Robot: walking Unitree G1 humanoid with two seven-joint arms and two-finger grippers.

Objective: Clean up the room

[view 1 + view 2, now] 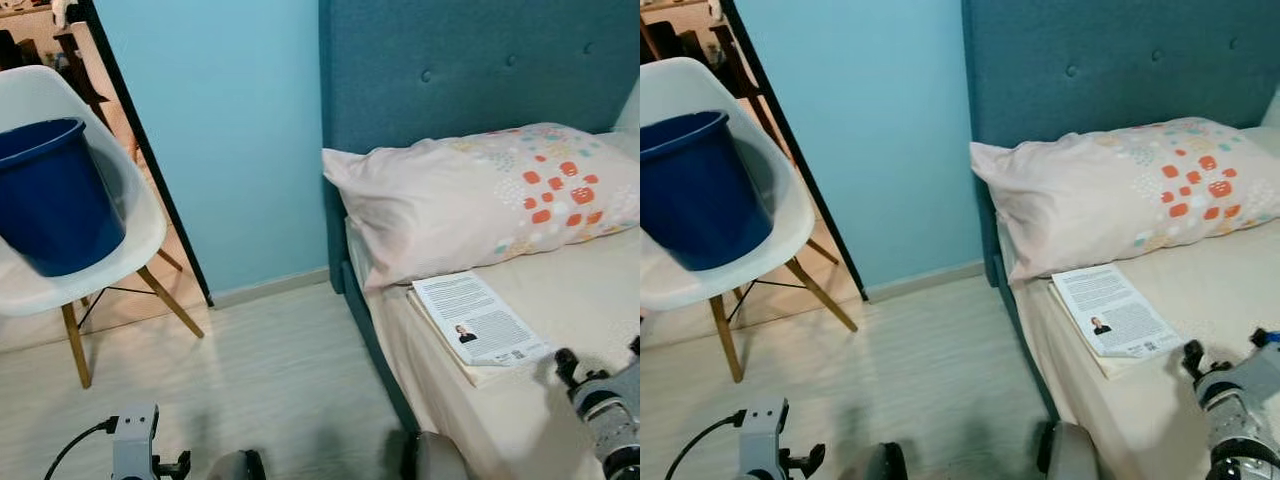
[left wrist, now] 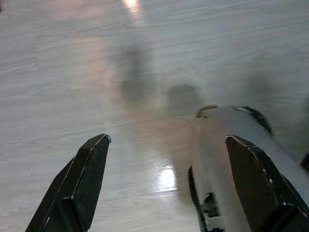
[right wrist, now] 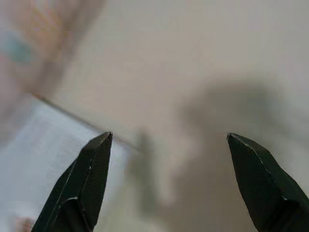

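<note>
1. A book (image 1: 479, 323) lies flat on the bed (image 1: 560, 290), back cover up, with printed text, a small portrait photo and a barcode showing. It sits near the bed's outer edge, just below the pillow.
2. The pillow (image 1: 490, 195) is pale with orange and teal dots and leans against the teal tufted headboard (image 1: 470, 70); its lower edge almost touches the top of the book.
3. The right gripper (image 3: 166, 179) hovers over the cream sheet just beside the book, its two black fingers (image 3: 84, 183) spread wide apart with nothing between them. In the right wrist view one finger stands over the book's white corner. The right arm (image 1: 605, 405) reaches in low over the mattress.
4. The left gripper (image 2: 169, 183) hangs above the pale wood floor (image 1: 260, 380), fingers parted and empty.
5. Across the floor to the left stands a white shell chair (image 1: 120, 230) on wooden legs, with a blue bucket (image 1: 50, 190) resting tilted in its seat.
6. A light blue wall (image 1: 220, 130) runs between the chair and the headboard.
</note>
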